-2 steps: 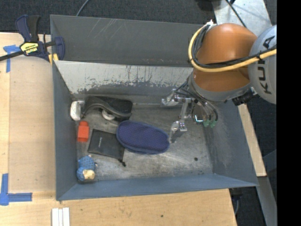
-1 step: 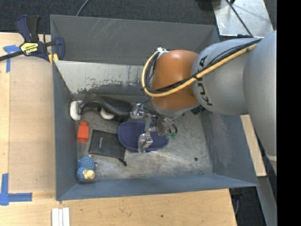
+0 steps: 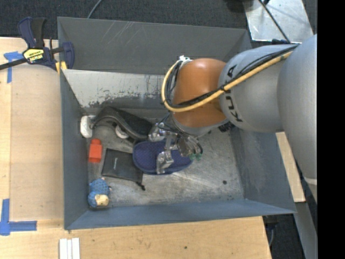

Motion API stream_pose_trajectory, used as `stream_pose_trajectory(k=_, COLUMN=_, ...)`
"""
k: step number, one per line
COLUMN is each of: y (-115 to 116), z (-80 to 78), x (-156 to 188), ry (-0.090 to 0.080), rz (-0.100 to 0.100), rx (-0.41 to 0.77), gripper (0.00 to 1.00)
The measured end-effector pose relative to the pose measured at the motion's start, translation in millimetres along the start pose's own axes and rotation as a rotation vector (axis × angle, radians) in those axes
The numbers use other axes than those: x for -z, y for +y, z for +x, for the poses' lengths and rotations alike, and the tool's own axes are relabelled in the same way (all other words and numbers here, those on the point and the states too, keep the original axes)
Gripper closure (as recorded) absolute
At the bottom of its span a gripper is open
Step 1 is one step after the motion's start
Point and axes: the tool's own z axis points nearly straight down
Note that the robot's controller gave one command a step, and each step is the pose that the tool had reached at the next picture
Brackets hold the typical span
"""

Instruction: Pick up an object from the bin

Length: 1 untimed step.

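**Hanging low over the blue pouch, mid-bin**

Blue pouch (image 3: 146, 156): dark, soft, rounded, lying on the bin floor near its middle. Gripper (image 3: 164, 158) is down on the pouch's right half, overlapping it; cannot tell whether the pincer is apart or together, or whether it has any hold.

Just left of the pouch, touching its edge: flat black wallet (image 3: 117, 164). Behind it, a black curved toy skateboard. Further left, an orange block (image 3: 95, 150) and a white wheel of the skateboard. Near left corner: blue plush toy (image 3: 99, 193). Grey bin (image 3: 161, 47).
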Motion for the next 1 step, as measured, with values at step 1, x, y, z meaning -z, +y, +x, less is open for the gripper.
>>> stream_pose_trajectory(k=1, y=3.3, z=5.4, x=115.2, ry=-0.013, rz=-0.005, rx=0.026, gripper=1.00)
